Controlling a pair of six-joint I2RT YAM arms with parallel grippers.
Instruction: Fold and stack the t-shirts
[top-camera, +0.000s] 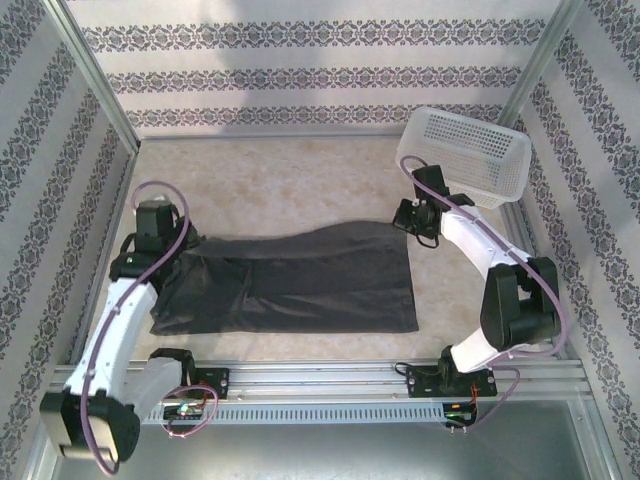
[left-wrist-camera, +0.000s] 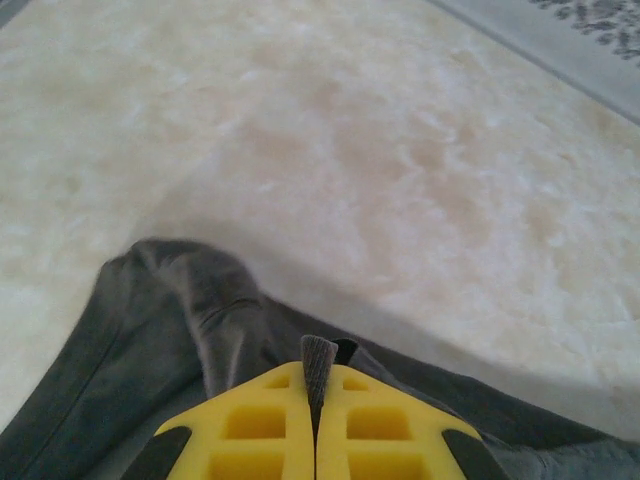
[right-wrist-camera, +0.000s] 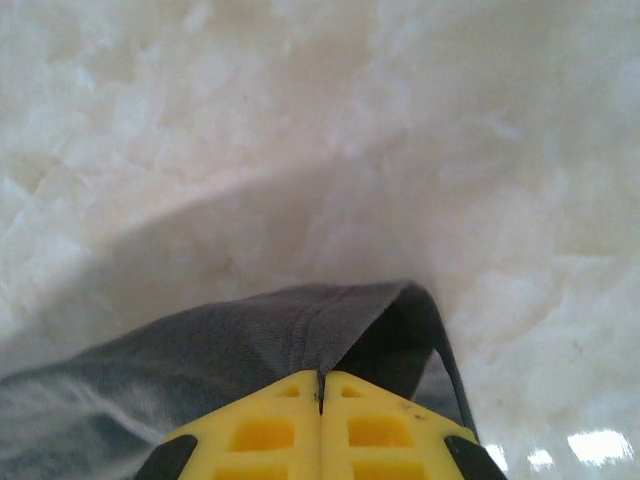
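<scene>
**Both ends of one charcoal t-shirt (top-camera: 300, 285) pinched**

It spreads across mid-frame on the marbled table (top-camera: 280, 180). Left gripper (left-wrist-camera: 318, 392) clamps its left edge, right gripper (right-wrist-camera: 321, 388) its upper-right corner, just below the white mesh basket (top-camera: 470, 155).

The left gripper (left-wrist-camera: 317, 388), yellow plastic fingers pressed together, pinches a raised fold of the dark charcoal soft fabric t-shirt (left-wrist-camera: 190, 300), which bunches leftward on the cream marbled tabletop (left-wrist-camera: 350, 150).

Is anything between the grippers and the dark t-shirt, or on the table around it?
Nothing visible. The left gripper and right gripper are each shut on the t-shirt at its far edge. The white basket sits far right on the table, off the cloth.
</scene>
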